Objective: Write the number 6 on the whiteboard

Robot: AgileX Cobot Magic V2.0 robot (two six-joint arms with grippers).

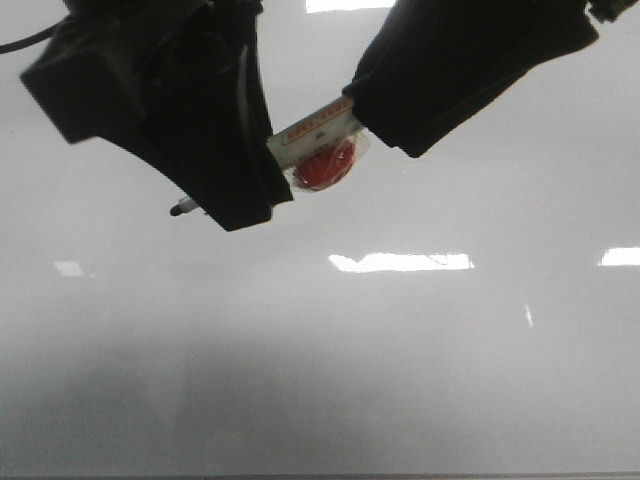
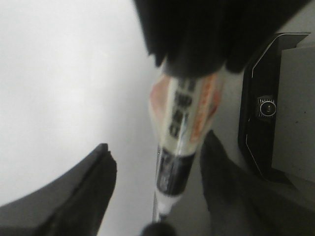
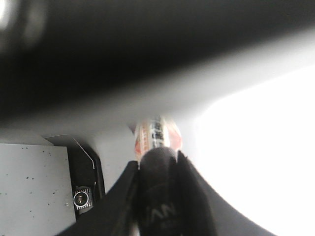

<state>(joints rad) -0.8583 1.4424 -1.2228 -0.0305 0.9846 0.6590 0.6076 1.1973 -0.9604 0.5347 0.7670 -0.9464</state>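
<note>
A marker [image 1: 318, 135], white-barrelled with orange print and a red bulge in clear wrap, hangs between my 2 grippers above the whiteboard [image 1: 400, 380], tilted, its dark tip [image 1: 182, 209] poking out low beyond my left gripper [image 1: 225, 185]. No drawn line of the number 6 shows on the board in any view. My right gripper [image 1: 365, 120] is clamped on the marker's upper end; the right wrist view shows both dark fingers [image 3: 123, 196] pressed against the barrel [image 3: 156, 132]. My left gripper's jaws stand spread, with the marker's lower barrel [image 2: 182, 132] running between the 2 fingers [image 2: 88, 187] and touching neither in the left wrist view. The board stretches glossy white to grey on all sides, bright light bars [image 1: 400, 262] reflected across its middle, and a thin dark edge [image 1: 400, 476] runs along the near side. Wide bare board lies below and to either side of the arms. Both arms reach down from the top of the front view, the left angled inward from the left, the right slanting in from the upper right, meeting at the marker.
</note>
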